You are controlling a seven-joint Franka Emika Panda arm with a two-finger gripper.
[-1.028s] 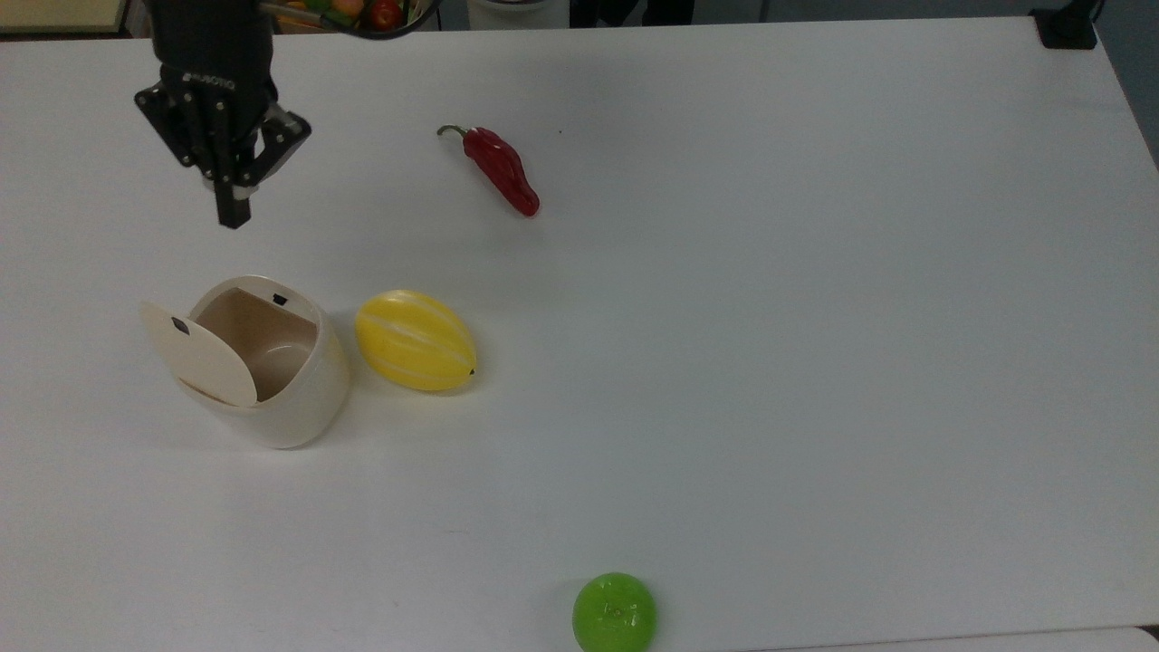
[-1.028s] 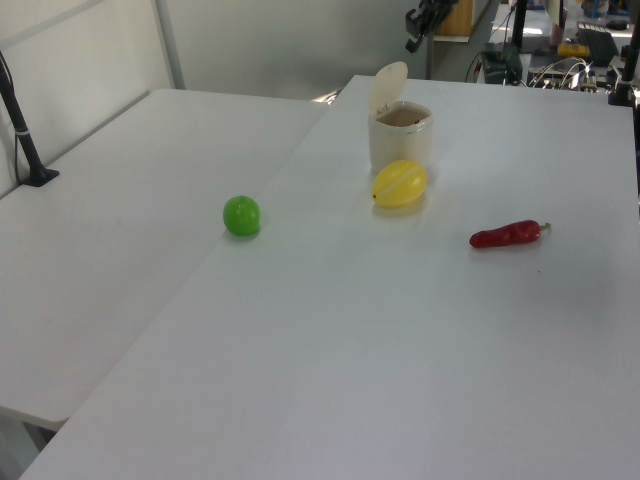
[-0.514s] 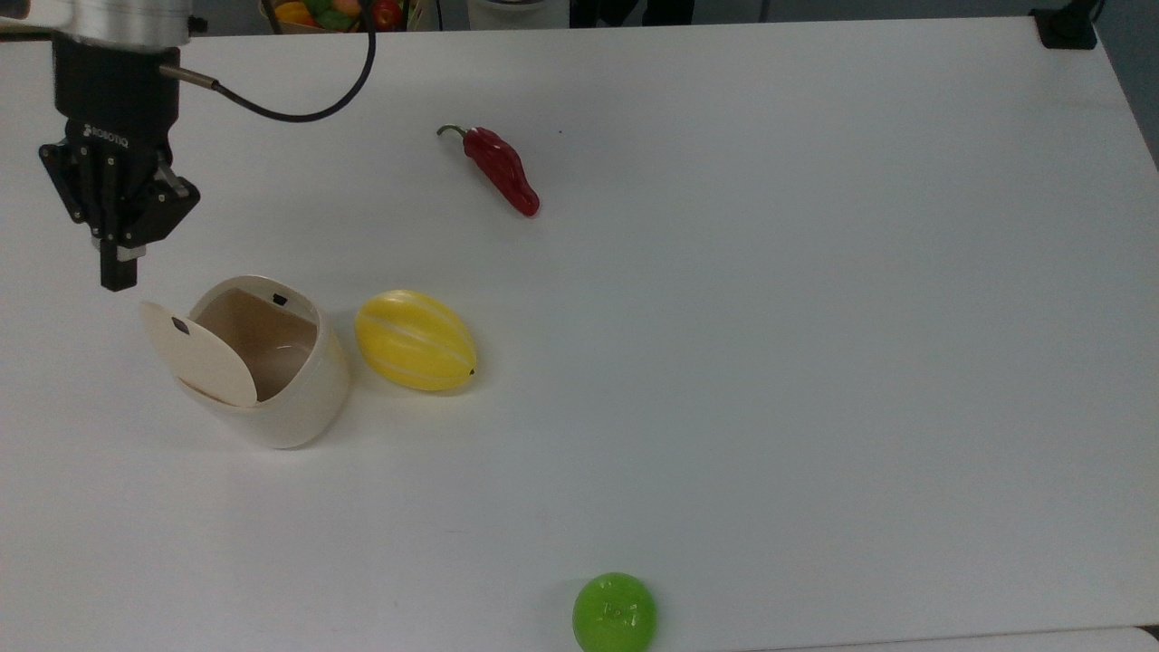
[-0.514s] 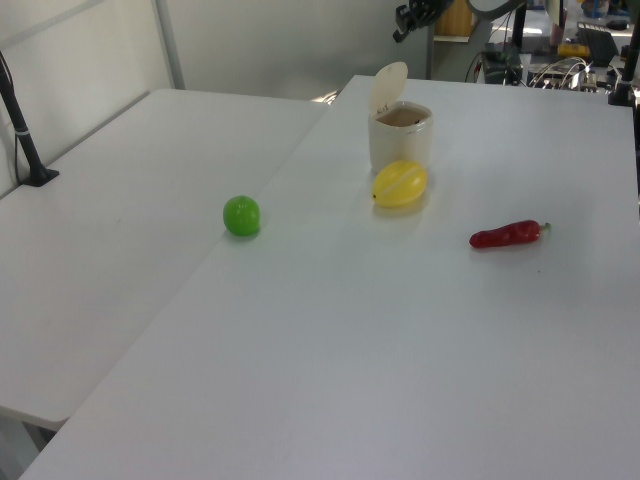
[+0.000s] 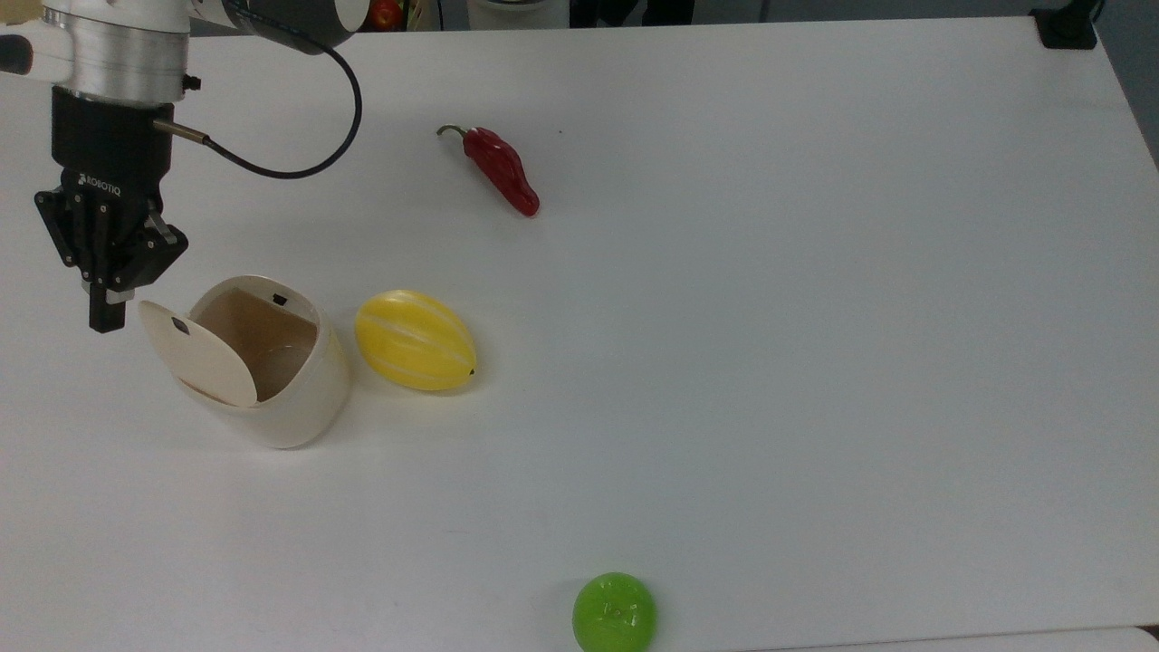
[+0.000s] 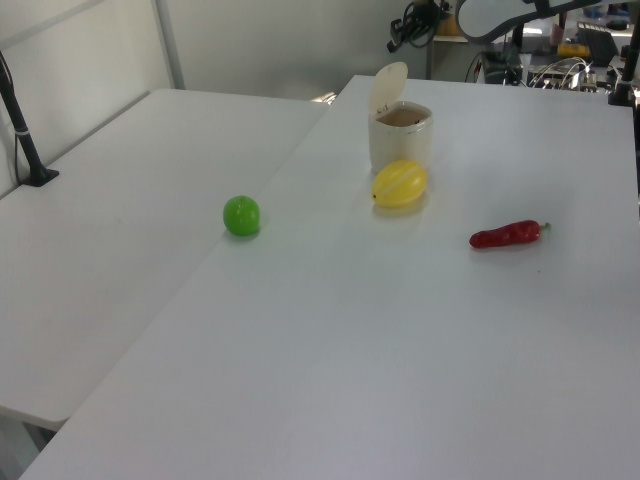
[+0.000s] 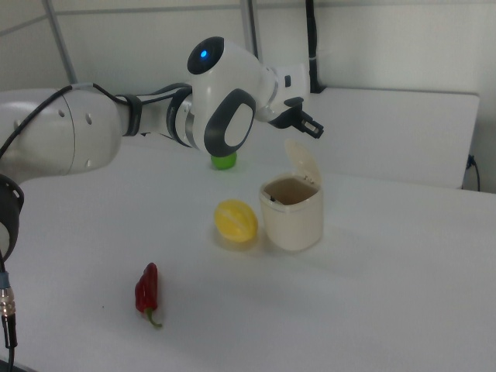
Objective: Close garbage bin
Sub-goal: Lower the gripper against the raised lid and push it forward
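Note:
The garbage bin (image 5: 294,398) is cream, stands upright and is open, its hinged lid (image 5: 197,353) raised on the top view's left with a small black mark near its top. The bin also appears in the left view (image 6: 400,135) and in the right view (image 7: 293,218), where the lid (image 7: 303,163) stands up behind the opening. My black gripper (image 5: 106,317) hangs fingers-down just to the top view's left of the lid's upper edge, fingers pressed together and holding nothing. In the right view the gripper (image 7: 311,129) is just above the lid.
A yellow melon (image 5: 415,340) lies right beside the bin on the top view's right. A red chili (image 5: 501,169) lies farther back, and a green ball (image 5: 614,612) sits near the front table edge. The arm's cable (image 5: 272,167) loops above the bin.
The gripper has travelled to the top view's left and then down, ending close beside the raised lid. The bin and the fruit have not moved.

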